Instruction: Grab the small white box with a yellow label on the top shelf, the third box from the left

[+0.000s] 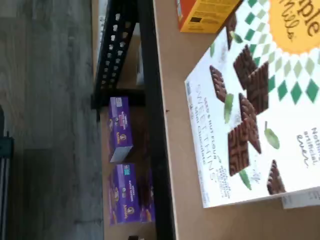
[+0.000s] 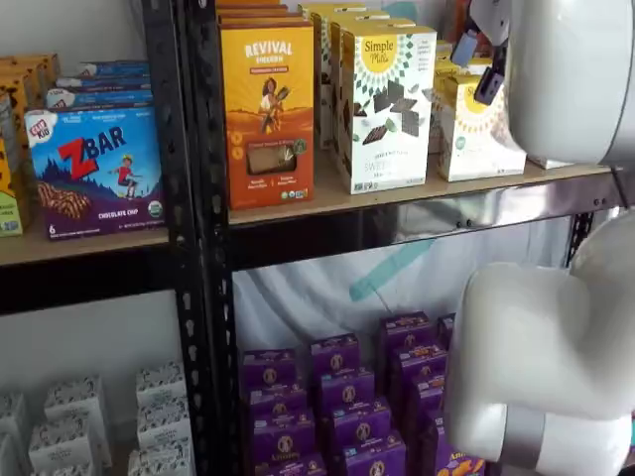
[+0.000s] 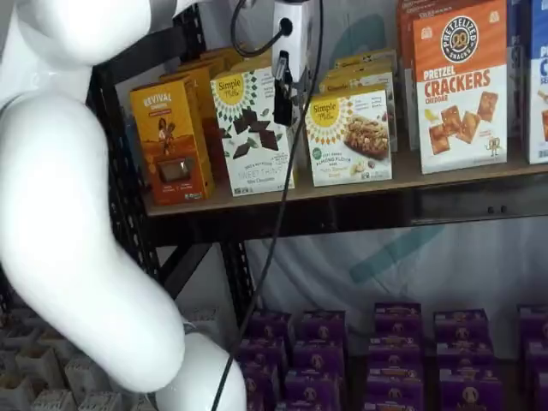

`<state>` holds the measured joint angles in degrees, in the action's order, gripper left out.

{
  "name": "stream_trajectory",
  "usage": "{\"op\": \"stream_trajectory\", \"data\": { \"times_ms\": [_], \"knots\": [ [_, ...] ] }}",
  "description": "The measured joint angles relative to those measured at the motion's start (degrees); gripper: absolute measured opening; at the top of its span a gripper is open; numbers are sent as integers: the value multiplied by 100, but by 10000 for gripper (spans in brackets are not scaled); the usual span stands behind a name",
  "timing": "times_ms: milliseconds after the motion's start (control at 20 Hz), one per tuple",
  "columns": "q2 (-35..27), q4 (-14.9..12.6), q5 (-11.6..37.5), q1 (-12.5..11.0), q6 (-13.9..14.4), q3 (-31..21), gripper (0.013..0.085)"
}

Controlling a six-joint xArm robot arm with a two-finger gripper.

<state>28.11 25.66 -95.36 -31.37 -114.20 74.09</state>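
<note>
Seen first in the wrist view, the tall white Simple Mills box [image 1: 255, 105] with dark chocolate squares fills most of the frame, standing on the tan board of the top shelf [image 1: 175, 75]. Part of an orange carton [image 1: 205, 15] shows beside it on the same board. A black perforated upright [image 1: 115, 45] runs past the board's dark front rail, and purple boxes [image 1: 122, 165] lie on a lower level beyond that rail. Neither the jaws nor the small white box show in this view.

Next, in a shelf view, the top shelf [image 2: 397, 203] carries, near its front edge, an orange Revival box [image 2: 266, 114], the tall white Simple Mills box, and the small white box [image 2: 474, 134], which stands toward the shelf's right end and is partly hidden by the white arm [image 2: 566, 69]. A blue ZBar box [image 2: 94, 169] rests on a lower tan board to the left.

Finally, in a shelf view, the gripper [image 3: 287, 73] hangs from above with a black cable [image 3: 282, 197] trailing down. It hovers before the gap between the tall white box and the small white box [image 3: 349, 137], touching neither. Only a narrow dark finger shows, so the frames alone do not reveal a gap; the jaws stand wide apart and grip nothing. An orange Pretzel Crackers box [image 3: 461, 86] stands just beside the small white box, toward the shelf's right end.
</note>
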Motion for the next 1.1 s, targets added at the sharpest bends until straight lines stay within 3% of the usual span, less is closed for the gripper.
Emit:
{"op": "stream_trajectory", "data": {
  "times_ms": [700,1100],
  "knots": [
    [-407,-73,810,107,-165,-38,850],
    [-689,-402,893,309,-89,120,850]
  ]
}}
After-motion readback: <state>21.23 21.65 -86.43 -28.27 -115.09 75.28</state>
